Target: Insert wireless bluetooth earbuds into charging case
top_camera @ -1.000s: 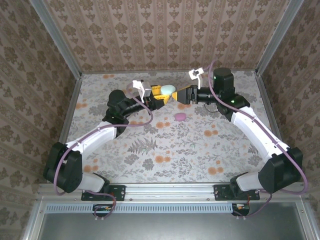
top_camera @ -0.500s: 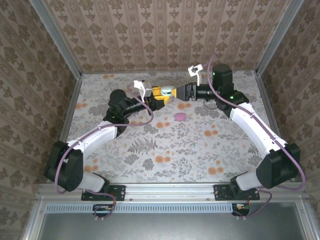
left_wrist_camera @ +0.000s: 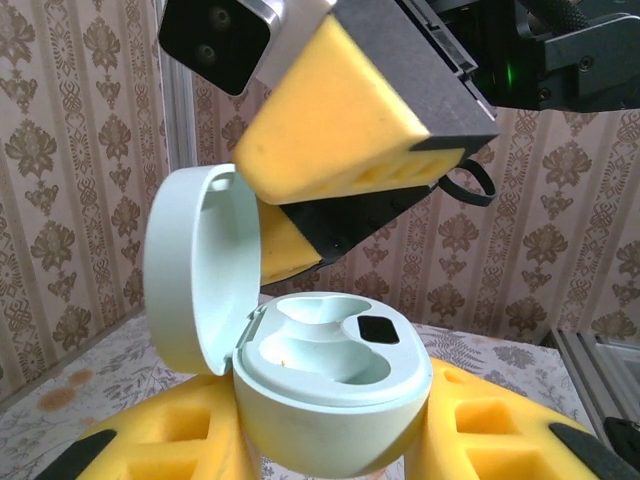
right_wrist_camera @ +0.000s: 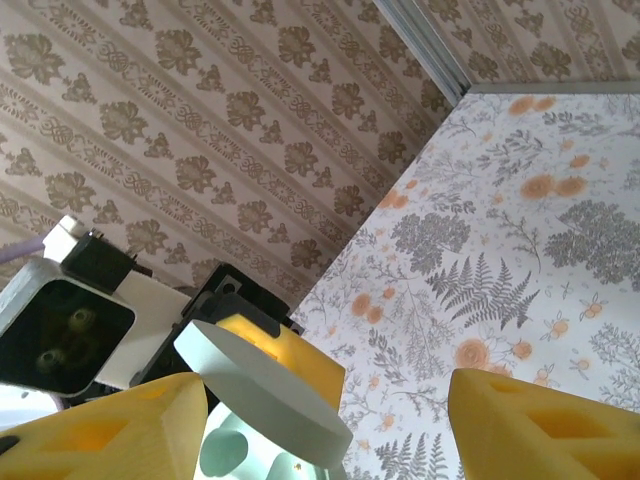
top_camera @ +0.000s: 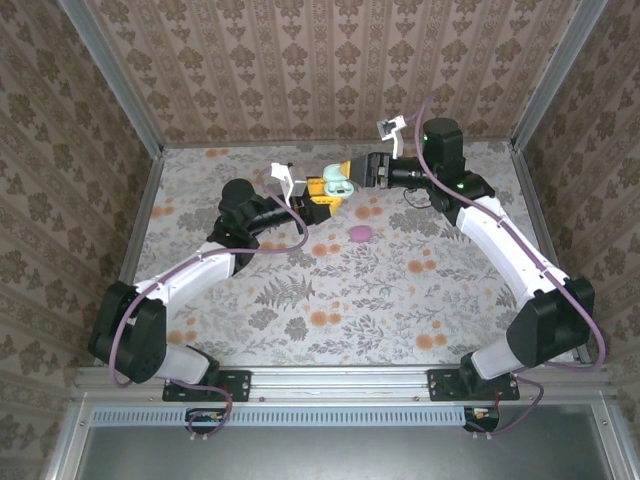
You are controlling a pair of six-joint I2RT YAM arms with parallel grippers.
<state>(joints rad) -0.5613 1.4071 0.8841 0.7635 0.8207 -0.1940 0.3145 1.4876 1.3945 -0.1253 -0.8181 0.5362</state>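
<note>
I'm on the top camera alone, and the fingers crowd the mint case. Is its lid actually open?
Observer: Yes. On the left wrist camera the lid stands swung up off the mint case, hinged at one side.
Operator: Anything seated inside?
Observer: No, the recess inside looks empty.
Operator: Who holds the case?
Observer: The left fingers clamp its base. On the right wrist camera the right fingers stand apart with the lid's edge between them, not pinched.
</note>
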